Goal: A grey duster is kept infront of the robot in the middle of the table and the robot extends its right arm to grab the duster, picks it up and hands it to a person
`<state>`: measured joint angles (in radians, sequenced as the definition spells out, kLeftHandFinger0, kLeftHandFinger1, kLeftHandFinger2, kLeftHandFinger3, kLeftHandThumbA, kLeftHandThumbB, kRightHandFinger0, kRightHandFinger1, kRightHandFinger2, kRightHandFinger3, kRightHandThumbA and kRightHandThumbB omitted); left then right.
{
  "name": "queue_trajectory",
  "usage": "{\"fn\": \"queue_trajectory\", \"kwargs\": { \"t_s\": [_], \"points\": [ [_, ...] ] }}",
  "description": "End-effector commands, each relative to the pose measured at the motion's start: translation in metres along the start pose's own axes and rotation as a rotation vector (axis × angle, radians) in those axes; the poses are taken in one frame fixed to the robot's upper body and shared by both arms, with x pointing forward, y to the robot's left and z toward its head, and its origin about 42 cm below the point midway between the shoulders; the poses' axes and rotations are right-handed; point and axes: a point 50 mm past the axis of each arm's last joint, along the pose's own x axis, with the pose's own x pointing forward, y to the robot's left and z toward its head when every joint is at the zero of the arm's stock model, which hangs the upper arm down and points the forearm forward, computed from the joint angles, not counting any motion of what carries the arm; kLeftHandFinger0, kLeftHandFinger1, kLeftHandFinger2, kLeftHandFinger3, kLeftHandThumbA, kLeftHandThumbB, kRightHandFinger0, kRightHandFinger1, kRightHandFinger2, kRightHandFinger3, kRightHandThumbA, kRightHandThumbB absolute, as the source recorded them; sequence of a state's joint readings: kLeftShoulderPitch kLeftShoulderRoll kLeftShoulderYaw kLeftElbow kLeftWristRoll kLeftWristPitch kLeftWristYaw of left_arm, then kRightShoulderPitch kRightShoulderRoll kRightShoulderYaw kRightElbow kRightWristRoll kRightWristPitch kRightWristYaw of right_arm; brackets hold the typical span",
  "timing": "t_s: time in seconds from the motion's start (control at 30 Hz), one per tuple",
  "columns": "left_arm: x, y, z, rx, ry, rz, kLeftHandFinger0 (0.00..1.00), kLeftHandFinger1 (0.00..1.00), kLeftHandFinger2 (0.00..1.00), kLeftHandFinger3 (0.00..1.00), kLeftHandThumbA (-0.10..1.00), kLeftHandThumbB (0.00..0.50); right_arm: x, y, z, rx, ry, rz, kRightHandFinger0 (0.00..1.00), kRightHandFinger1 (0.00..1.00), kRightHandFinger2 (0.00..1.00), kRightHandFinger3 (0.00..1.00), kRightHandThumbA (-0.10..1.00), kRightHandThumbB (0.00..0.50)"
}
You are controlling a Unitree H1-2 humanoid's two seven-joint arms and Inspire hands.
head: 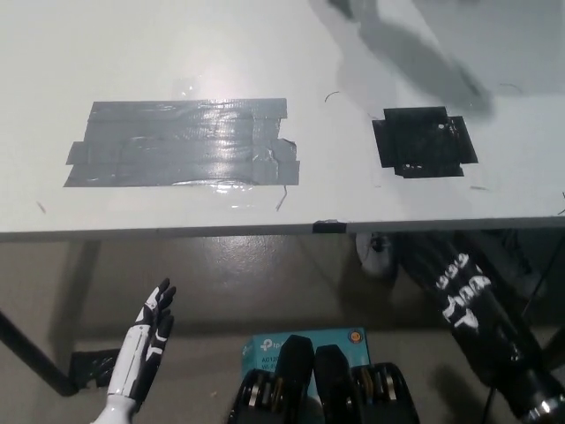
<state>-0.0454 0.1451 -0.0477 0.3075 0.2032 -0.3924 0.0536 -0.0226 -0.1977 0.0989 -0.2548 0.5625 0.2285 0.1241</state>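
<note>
Right hand: black hand [397,256] low beside its black arm [477,309], under the table edge; grip state not readable, blurred.
Left hand: white hand [150,331] resting lower left, fingers spread, empty.
Duster: out of sight; only a grey shadow [415,57] on the tabletop.
Writing: teal box [305,343] on floor, lettering unreadable.
Tabletop: white table [177,44]; grey tape patch [181,141], black tape patch [424,141].
Edge: front rim open, bare surface between patches.
</note>
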Motion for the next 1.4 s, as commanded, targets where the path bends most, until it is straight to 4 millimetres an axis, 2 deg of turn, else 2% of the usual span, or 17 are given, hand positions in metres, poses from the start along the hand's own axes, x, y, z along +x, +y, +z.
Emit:
{"fn": "queue_trajectory", "kwargs": {
  "t_s": [0.0, 0.2, 0.33, 0.37, 0.43, 0.53, 0.7, 0.9, 1.1, 1.23, 1.37],
  "points": [
    [-0.005, 0.005, 0.003, 0.002, -0.042, -0.003, 1.00, 1.00, 1.00, 1.00, 1.00, 0.365, -0.006, -0.007, -0.019, -0.205, -0.090, -0.024, 1.00, 1.00, 1.00, 1.00, 0.97, 0.367],
    [-0.004, 0.005, 0.003, 0.003, -0.044, -0.004, 1.00, 1.00, 1.00, 1.00, 1.00, 0.358, -0.004, -0.021, -0.040, -0.235, -0.038, -0.051, 1.00, 1.00, 1.00, 1.00, 0.96, 0.293],
    [-0.005, 0.004, 0.002, -0.004, -0.039, -0.004, 1.00, 1.00, 1.00, 1.00, 1.00, 0.359, -0.005, -0.026, -0.045, -0.251, -0.020, -0.056, 1.00, 1.00, 1.00, 1.00, 0.97, 0.305],
    [-0.008, 0.003, 0.001, -0.004, -0.036, -0.008, 1.00, 1.00, 1.00, 1.00, 1.00, 0.356, -0.006, -0.030, -0.052, -0.264, -0.001, -0.061, 1.00, 1.00, 1.00, 1.00, 0.95, 0.323],
    [-0.013, 0.002, 0.000, -0.003, -0.032, -0.012, 1.00, 1.00, 1.00, 1.00, 1.00, 0.355, -0.010, -0.031, -0.055, -0.271, 0.009, -0.064, 1.00, 1.00, 1.00, 1.00, 0.95, 0.325],
    [-0.013, 0.000, -0.001, -0.001, -0.032, -0.013, 1.00, 1.00, 1.00, 1.00, 1.00, 0.359, -0.009, -0.035, -0.058, -0.319, 0.024, -0.065, 1.00, 1.00, 1.00, 1.00, 0.97, 0.364],
    [-0.015, -0.001, -0.003, -0.009, -0.035, -0.009, 1.00, 1.00, 1.00, 1.00, 1.00, 0.353, -0.010, -0.036, -0.061, -0.367, 0.046, -0.045, 1.00, 1.00, 1.00, 1.00, 0.96, 0.322],
    [-0.015, 0.000, -0.005, -0.008, -0.035, -0.010, 1.00, 1.00, 1.00, 1.00, 1.00, 0.352, -0.009, -0.034, -0.061, -0.413, 0.083, -0.019, 1.00, 1.00, 1.00, 1.00, 0.99, 0.370],
    [-0.016, 0.001, -0.006, -0.010, -0.032, -0.002, 1.00, 1.00, 1.00, 1.00, 1.00, 0.341, -0.004, -0.033, -0.061, -0.431, 0.094, 0.002, 1.00, 1.00, 1.00, 1.00, 0.99, 0.361],
    [-0.017, 0.000, -0.007, -0.020, -0.024, 0.002, 1.00, 1.00, 1.00, 1.00, 1.00, 0.356, -0.004, -0.034, -0.060, -0.439, 0.100, 0.018, 1.00, 1.00, 1.00, 1.00, 0.99, 0.359],
    [-0.022, 0.000, -0.009, -0.016, -0.016, -0.001, 1.00, 1.00, 1.00, 1.00, 1.00, 0.355, -0.006, -0.032, -0.063, -0.444, 0.109, 0.019, 1.00, 1.00, 1.00, 1.00, 0.98, 0.377]
  ]
}}
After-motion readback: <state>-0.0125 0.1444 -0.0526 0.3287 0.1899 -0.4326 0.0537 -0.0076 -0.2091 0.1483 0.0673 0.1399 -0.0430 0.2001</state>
